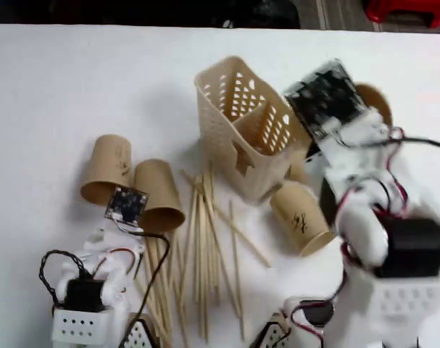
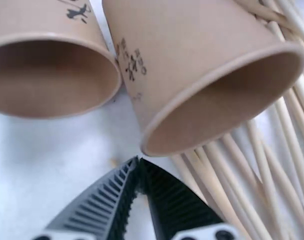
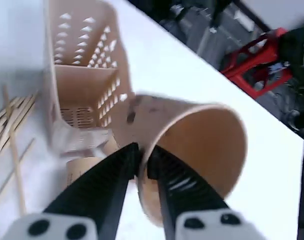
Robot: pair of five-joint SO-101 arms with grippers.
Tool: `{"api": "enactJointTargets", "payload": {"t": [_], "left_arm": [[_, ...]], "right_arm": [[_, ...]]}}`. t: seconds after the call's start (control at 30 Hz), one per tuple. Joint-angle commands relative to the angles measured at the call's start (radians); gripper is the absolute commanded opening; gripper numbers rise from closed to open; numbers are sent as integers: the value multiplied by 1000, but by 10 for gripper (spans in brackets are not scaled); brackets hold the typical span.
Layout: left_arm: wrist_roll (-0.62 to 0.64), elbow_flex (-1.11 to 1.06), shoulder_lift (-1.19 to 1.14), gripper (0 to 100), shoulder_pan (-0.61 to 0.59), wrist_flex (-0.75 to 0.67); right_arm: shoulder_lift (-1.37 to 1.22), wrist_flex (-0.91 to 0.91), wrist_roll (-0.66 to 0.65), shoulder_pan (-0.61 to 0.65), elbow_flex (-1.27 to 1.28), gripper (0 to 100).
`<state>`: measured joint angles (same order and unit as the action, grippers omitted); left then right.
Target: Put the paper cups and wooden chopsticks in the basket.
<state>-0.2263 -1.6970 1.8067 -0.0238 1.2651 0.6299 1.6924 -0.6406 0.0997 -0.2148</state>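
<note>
The perforated cream basket [image 1: 241, 123] stands mid-table, tilted. Two brown paper cups [image 1: 107, 168] [image 1: 159, 190] lie on their sides to its left, mouths toward the left arm. In the left wrist view these cups [image 2: 46, 65] [image 2: 202, 75] lie just beyond my left gripper [image 2: 140, 164], which is shut and holds nothing. Wooden chopsticks [image 1: 205, 254] [image 2: 272, 165] lie scattered in front of the basket. My right gripper [image 3: 141, 150] is shut on the rim of a paper cup [image 3: 197, 145] [image 1: 375, 98], held beside the basket [image 3: 81, 75]. Another cup [image 1: 301, 217] [image 3: 84, 167] lies by the basket's base.
White table [image 1: 53, 87] with open room at the far left and back. A red stool [image 1: 408, 9] stands beyond the table's far edge. Both arm bases sit at the near edge, with cables around them.
</note>
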Motion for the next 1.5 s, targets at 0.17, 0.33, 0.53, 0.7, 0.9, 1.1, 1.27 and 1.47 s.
{"api": "enactJointTargets", "payload": {"t": [0.17,0.33,0.53,0.7,0.9,1.1,1.27,1.47], "left_arm": [[-9,5,10,24,-7,-11],[-9,5,10,24,-7,-11],[-9,5,10,24,-7,-11],[-9,5,10,24,-7,-11],[-9,5,10,24,-7,-11],[-9,5,10,24,-7,-11],[-9,5,10,24,-7,-11],[-9,5,10,24,-7,-11]], "right_arm": [[-97,8,-38,99,-48,22],[-97,-12,-38,120,-48,20],[-107,-97,-34,145,-44,20],[-107,-142,-29,211,-48,20],[-170,-156,-3,245,-32,20],[-280,-150,-8,243,-35,20],[-282,-122,-5,243,-37,26],[-278,-51,-2,209,-63,116]]}}
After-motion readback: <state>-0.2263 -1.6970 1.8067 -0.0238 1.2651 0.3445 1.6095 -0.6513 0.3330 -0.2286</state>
